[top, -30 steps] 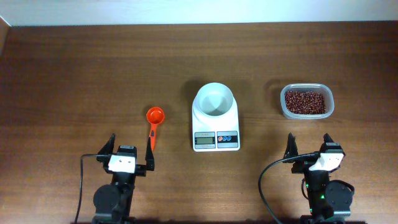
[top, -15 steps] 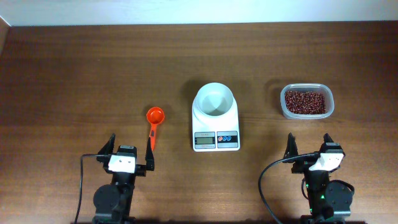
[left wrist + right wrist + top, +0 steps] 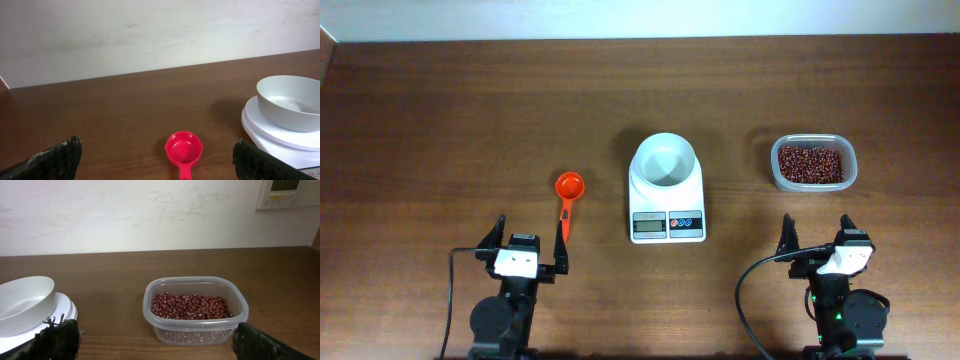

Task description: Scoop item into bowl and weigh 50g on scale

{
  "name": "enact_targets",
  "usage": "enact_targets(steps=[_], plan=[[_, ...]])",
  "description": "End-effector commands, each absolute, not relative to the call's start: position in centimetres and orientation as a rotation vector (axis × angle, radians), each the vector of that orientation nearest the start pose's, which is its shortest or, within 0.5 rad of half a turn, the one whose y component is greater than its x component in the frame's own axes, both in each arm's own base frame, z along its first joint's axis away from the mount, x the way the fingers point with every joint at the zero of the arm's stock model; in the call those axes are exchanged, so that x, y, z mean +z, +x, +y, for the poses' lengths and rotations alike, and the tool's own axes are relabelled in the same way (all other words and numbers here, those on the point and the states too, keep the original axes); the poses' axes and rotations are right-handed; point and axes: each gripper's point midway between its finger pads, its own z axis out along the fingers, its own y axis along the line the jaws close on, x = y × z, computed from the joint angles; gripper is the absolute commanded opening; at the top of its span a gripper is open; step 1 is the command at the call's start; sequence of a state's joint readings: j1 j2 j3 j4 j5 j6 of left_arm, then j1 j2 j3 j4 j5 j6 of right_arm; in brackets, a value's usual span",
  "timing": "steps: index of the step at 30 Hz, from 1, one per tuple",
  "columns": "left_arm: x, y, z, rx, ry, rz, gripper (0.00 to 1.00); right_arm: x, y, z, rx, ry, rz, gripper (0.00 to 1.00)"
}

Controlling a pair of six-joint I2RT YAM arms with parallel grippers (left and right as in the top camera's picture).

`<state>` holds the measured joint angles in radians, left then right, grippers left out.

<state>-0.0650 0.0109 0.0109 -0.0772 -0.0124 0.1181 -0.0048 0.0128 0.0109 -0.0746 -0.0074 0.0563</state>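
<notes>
My left gripper (image 3: 530,238) and right gripper (image 3: 817,236) stand spread wide by the table's (image 3: 420,120) near edge; the bowl (image 3: 666,162) sits on the scale (image 3: 667,218).

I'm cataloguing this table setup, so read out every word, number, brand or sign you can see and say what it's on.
None of the text here is readable.
LCD display on the kitchen scale: too small to read.
Red and blue buttons on the scale: any marks too small.
Wall panel, screen and yellow label: blurred.
Orange scoop, white bowl, clear tub: no markings visible.
</notes>
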Motion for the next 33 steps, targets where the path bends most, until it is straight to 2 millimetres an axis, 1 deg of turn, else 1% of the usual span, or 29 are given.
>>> enact_targets(steps=[1,11,14,17,33], plan=[[15.60,24.57,-1.10,0.055,0.122,1.647,0.99,15.48,24.62,0.09,0.051,0.046,1.653,0.99],[15.59,24.56,-1.10,0.055,0.122,1.648,0.99,15.48,24.62,0.09,0.051,0.046,1.653,0.99],[16.24,24.61,-1.10,0.056,0.120,1.621,0.99,15.48,24.62,0.09,0.051,0.046,1.653,0.99],[15.57,24.56,-1.10,0.056,0.123,1.648,0.99,15.48,24.62,0.09,0.051,0.046,1.653,0.99],[15.57,24.57,-1.10,0.050,0.117,1.649,0.99,15.48,24.62,0.09,0.051,0.046,1.653,0.99]])
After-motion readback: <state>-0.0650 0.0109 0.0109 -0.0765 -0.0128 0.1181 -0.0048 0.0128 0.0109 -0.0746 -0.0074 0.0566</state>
